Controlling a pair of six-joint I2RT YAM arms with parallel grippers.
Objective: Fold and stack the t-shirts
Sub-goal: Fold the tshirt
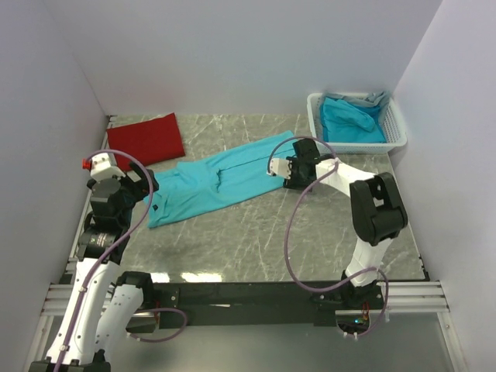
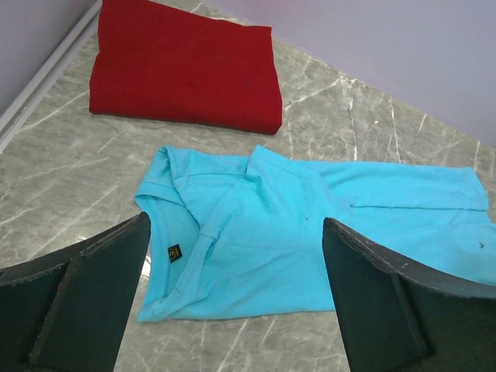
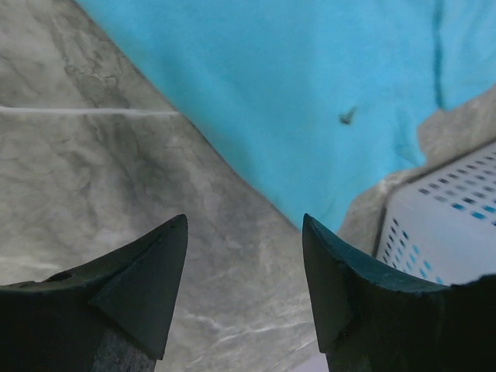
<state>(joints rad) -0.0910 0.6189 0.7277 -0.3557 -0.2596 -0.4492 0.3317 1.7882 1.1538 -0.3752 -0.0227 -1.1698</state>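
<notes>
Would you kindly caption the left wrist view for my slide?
Open left claw frames a turquoise t-shirt, folded red t-shirt beyond, on the marble table.

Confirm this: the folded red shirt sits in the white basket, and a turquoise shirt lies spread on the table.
Not quite: the top view shows the folded red shirt on the table at far left, outside the white basket. The turquoise shirt does lie spread there.

Pale lilac walls [image 1: 232, 54], grey marble tabletop [image 1: 232, 240]
</notes>
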